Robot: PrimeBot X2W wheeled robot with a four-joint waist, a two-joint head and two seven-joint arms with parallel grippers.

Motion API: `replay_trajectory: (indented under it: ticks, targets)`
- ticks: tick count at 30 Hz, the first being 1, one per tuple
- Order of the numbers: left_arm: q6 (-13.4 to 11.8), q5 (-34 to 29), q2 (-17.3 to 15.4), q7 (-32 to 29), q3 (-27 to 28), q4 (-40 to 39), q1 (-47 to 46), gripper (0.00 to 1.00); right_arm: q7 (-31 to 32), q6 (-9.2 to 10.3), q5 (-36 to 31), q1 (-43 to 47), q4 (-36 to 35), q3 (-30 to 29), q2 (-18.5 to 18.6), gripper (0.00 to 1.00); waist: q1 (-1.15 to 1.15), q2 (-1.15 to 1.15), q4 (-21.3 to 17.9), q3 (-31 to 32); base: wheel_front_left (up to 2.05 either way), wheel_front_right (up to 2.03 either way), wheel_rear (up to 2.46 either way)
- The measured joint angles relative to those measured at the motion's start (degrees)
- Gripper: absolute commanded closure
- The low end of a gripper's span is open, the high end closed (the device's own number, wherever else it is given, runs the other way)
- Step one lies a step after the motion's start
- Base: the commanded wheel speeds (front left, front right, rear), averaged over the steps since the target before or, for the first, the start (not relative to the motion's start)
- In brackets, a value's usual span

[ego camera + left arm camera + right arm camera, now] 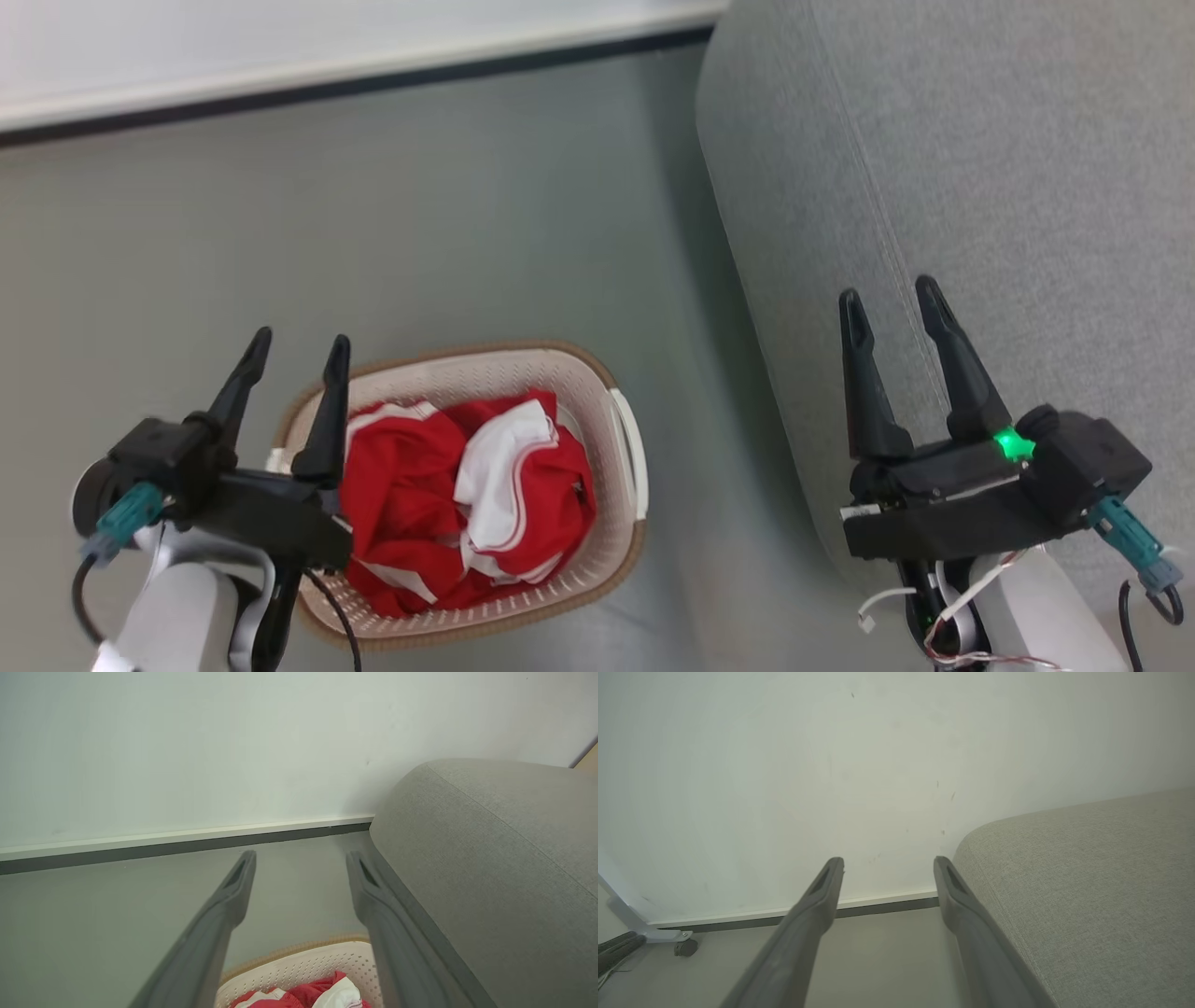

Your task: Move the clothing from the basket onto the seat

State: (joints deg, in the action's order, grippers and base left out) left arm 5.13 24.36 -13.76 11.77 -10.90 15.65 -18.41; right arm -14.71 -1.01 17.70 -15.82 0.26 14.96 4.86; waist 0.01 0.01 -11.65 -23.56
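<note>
Clothing (467,504) sits bundled in the laundry basket (597,369), a red heap with a white-panelled piece folded across the top. None of it is on the sofa seat (980,168) to the basket's right.

Left gripper (302,338) hovers over the basket's left rim, fingers spread wide and empty, pointing past the basket's far edge rather than down into it. Right gripper (887,289) hangs well to the right of the basket, over the seat's edge, jaws equally wide with nothing between them.

So the job looks to be at the very start. The reach into the basket is the step in hand, and the left arm is the one placed for it. To do it well, the wrist wants tipping so the fingers point down at the heap. Then it should slide right towards the basket's middle, where the fabric stands highest. Go deep enough to pinch a thick fold, not a loose edge, and keep off the perforated wall so the basket isn't dragged. The pieces look tangled, so one lift may bring both. Rise straight up clear of the rim before swinging right of the basket.
</note>
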Motion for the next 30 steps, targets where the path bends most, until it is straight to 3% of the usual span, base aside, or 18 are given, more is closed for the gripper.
replay_trajectory:
  ticks: [30]
  targets:
    - [1.94, -0.26, -2.33, -10.05, -7.43, 19.61, -13.21, 0.0, -0.01, 0.02, -0.45, -6.08, -7.04, 2.65, -1.76, 0.0, -0.01, 0.0, -8.81, -21.01, 0.0, 0.0, 0.0]
